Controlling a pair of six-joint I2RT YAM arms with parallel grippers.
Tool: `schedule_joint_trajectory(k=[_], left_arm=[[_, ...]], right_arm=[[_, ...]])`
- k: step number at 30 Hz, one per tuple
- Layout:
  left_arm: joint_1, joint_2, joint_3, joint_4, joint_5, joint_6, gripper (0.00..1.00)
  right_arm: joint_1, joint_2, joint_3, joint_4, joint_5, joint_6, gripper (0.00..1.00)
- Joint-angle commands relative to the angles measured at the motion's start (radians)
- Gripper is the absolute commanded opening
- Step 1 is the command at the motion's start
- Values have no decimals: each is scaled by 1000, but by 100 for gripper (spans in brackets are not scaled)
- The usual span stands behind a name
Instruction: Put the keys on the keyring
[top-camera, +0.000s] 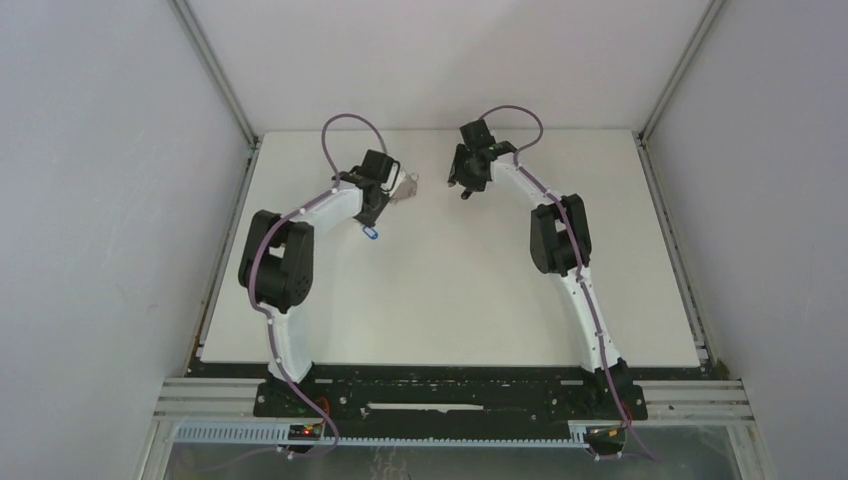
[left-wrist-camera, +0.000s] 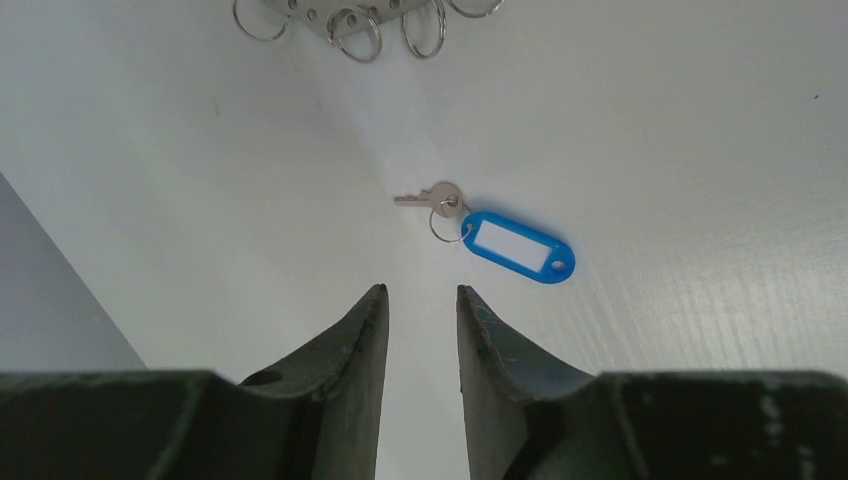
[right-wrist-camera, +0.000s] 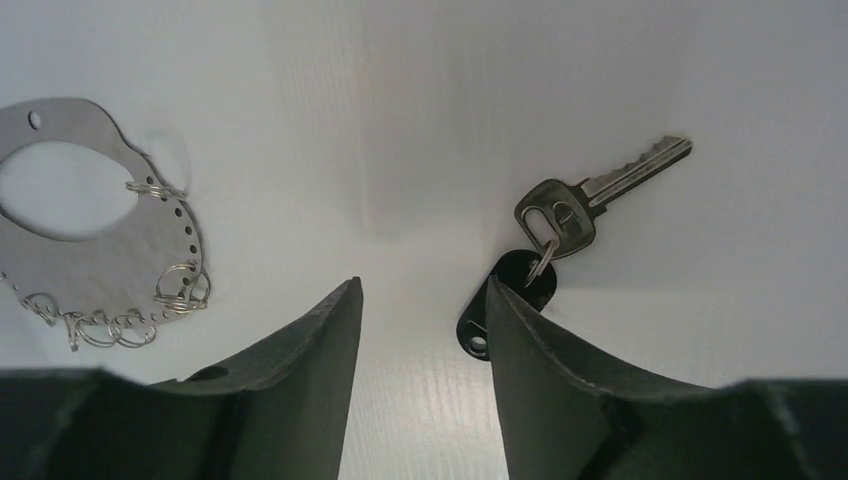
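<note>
Your left gripper (left-wrist-camera: 421, 292) hovers over the white table (left-wrist-camera: 700, 120) with its two dark fingers (left-wrist-camera: 340, 370) apart and nothing between them. Just ahead of its tips lies the small silver key on a blue plastic tag (left-wrist-camera: 520, 246). Key and tag are joined by a little split ring (left-wrist-camera: 447, 228), and they lie flat on the table, on the near side of the keyring and apart from it.

The flat grey metal keyring plate (right-wrist-camera: 100, 265) has a large oval cut-out and a row of small wire rings (right-wrist-camera: 180, 285) along one edge. It lies on the table between your two grippers, and seen from above it is just beside the left one.

To the right of the keyring, your right gripper (right-wrist-camera: 422, 285) also stands parted, gripping nothing. Farther right of the keyring lies the silver key on a black plastic tag (right-wrist-camera: 557, 215), well apart from it. The tag is partly hidden behind that gripper's right-hand finger (right-wrist-camera: 560, 380).
</note>
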Motion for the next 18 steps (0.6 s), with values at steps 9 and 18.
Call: schedule_joint_trajectory(k=[9,18], left_arm=[[20,44,252,-62,-8,-41,48],[20,240,640,-210,-5,-76,68]], right_arm=[[-51,-206,-448,111,-67,191,38],[-20,-400,-702,129,-19,243,22]])
